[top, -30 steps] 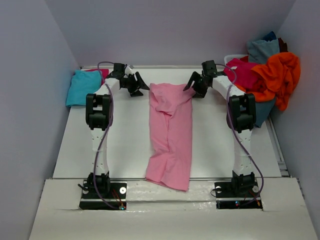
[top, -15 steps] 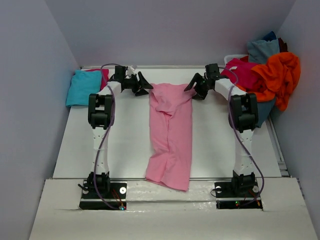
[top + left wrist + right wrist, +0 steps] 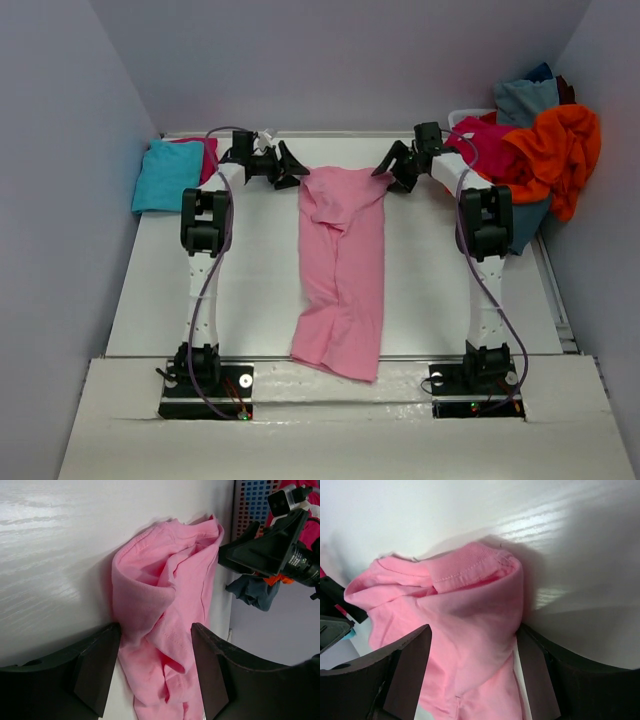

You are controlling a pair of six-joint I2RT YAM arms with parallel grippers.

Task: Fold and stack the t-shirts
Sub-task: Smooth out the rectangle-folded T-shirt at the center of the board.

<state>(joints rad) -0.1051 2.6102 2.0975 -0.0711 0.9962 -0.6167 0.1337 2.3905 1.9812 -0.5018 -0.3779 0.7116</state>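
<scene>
Light pink t-shirt lies as a long folded strip down the middle of the white table, its near end hanging over the table's front edge. The 2 arms stretch from their bases to the far end of the table, elbows bent and wrists turned inward toward each other.

The left gripper sits at the shirt's far left corner. The right gripper sits at the far right corner. In each wrist view the jaws stand spread, with a bunched fold of pink cloth between them, not pinched.

A turquoise t-shirt lies folded at the far left. An orange t-shirt, a magenta t-shirt and a grey-blue t-shirt are heaped at the far right. The left wrist view shows the side of the laundry basket, with coloured clothes showing through its small square holes.
</scene>
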